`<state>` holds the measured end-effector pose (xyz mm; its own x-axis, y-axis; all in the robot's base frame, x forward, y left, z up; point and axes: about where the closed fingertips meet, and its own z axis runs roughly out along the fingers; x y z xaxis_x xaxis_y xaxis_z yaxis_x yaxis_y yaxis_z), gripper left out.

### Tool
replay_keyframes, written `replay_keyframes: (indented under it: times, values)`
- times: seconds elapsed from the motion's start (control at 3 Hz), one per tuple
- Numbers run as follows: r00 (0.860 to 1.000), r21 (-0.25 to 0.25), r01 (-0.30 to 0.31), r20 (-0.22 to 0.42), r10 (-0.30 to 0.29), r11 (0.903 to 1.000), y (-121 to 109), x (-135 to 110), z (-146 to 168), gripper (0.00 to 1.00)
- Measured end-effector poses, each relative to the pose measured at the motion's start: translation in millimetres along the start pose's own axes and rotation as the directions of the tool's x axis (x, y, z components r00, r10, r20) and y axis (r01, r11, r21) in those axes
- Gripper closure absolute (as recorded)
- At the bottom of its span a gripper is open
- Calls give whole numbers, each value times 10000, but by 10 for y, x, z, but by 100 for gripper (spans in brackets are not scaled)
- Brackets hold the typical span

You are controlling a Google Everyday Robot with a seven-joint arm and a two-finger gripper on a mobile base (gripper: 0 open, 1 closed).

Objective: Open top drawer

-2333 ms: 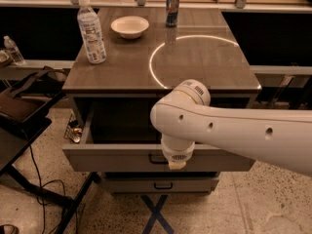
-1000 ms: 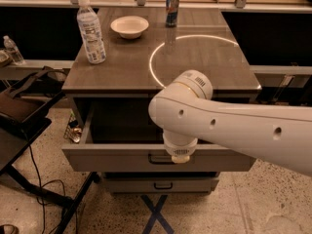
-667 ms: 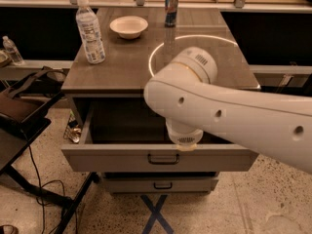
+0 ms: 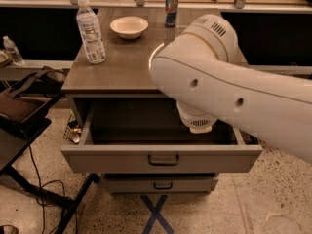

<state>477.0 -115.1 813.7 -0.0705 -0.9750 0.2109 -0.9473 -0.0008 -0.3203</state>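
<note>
fingers hide behind the arm [image 4: 234,91] over the top drawer [image 4: 112,159], so you cannot tell their state; drawer looks pulled well open.

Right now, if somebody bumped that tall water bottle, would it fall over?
Probably: the water bottle is tall, narrow and upright, so a push near its cap likely tips it. It looks like thin plastic, so likely light. Once down, its round body could roll. The gripper is away from it, over the open top drawer.
</note>
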Motion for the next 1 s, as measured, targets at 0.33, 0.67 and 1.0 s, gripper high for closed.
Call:
replay_keyframes:
  times: [0.33,0.67,1.0]
  values:
    - [9991,416,259,327,-273,9988,-131,199,286,100]
    - [9954,830,332,868,-404,9960,-252,232,534,100]
    - [9866,1035,271,1575,-433,9943,-385,252,882,100]
